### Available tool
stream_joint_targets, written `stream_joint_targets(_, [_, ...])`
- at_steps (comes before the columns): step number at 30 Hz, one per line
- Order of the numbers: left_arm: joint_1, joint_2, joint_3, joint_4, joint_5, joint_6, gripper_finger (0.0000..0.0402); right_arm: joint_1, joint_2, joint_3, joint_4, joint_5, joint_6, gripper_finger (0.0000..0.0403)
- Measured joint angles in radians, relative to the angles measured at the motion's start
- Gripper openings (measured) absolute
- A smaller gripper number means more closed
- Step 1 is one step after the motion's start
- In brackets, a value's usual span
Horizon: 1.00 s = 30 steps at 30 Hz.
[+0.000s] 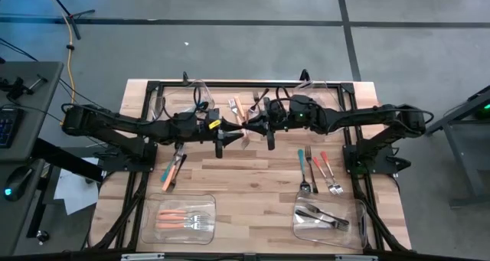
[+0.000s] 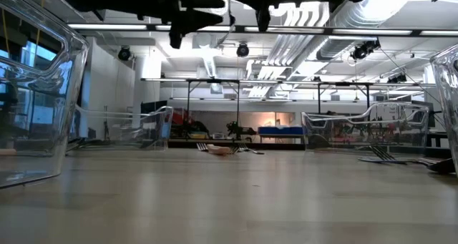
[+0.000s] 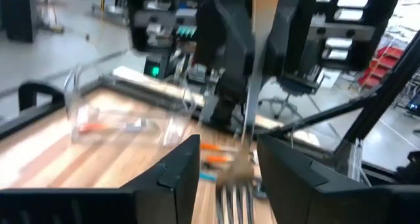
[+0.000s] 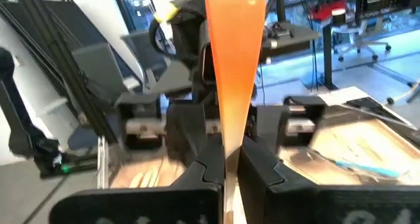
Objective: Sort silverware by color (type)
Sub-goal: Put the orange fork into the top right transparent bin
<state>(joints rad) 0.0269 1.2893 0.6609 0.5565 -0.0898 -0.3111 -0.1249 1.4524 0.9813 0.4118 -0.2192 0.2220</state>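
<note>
- Currently both grippers meet above the table's far-middle, well off the wood, with an orange-handled fork [image 4: 234, 60] between them.
- Right gripper [image 4: 226, 168]: jaws clamped on the fork's neck, orange handle sticking up.
- Left gripper [image 3: 226, 161]: jaws apart, fork tines [image 3: 233, 194] in the gap; fingers [image 3: 177, 168] don't look to be touching it, though the view is blurry.
- High view: left gripper [image 1: 220, 142] and right gripper [image 1: 269, 138] are near each other; the fork is hard to pick out there.
- Near-left bin [image 1: 208, 203]: orange forks [image 1: 184, 219] inside.
- Near-right bin [image 1: 361, 219]: dark pieces [image 1: 321, 217] inside.
- Loose on the table, right side: teal-handled piece [image 1: 302, 169], dark fork [image 1: 311, 168], two red-handled forks [image 1: 329, 173], side by side, just beyond the near-right bin.
- Loose, left side: small cluster of teal, orange and dark pieces [image 1: 174, 169] under the left arm.
- Far-middle: a few more pieces [image 1: 243, 108] by the far bins [image 1: 157, 100], partly hidden by the arms.
- Low view: cutlery heap [image 2: 225, 149] far across the table; both grippers hang from the top edge.
</note>
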Motion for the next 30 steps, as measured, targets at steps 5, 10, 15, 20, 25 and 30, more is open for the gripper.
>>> stream_joint_targets(5, [0.0, -0.113, 0.0, -0.211, 0.004, -0.017, 0.0142, -0.023, -0.073, 0.0, -0.195, 0.002, -0.037, 0.0007])
stream_joint_targets(10, [0.0, -0.239, -0.053, -0.27, -0.027, -0.017, 0.0132, -0.046, -0.146, -0.015, -0.33, 0.014, -0.058, 0.0006])
stream_joint_targets(15, [-0.001, -0.356, -0.14, -0.242, -0.098, -0.035, 0.0123, -0.047, -0.236, -0.109, -0.363, 0.066, -0.03, 0.0006])
stream_joint_targets(20, [-0.001, -0.425, -0.201, -0.184, -0.104, -0.054, 0.0114, -0.038, -0.334, -0.245, -0.256, 0.107, 0.05, 0.0005])
stream_joint_targets(25, [-0.001, -0.437, -0.203, -0.187, -0.103, -0.008, 0.0088, -0.012, -0.385, -0.337, -0.103, 0.103, 0.066, 0.0005])
stream_joint_targets(30, [-0.001, -0.435, -0.203, -0.193, -0.103, 0.007, 0.0025, -0.002, -0.387, -0.344, -0.096, 0.101, 0.066, 0.0005])
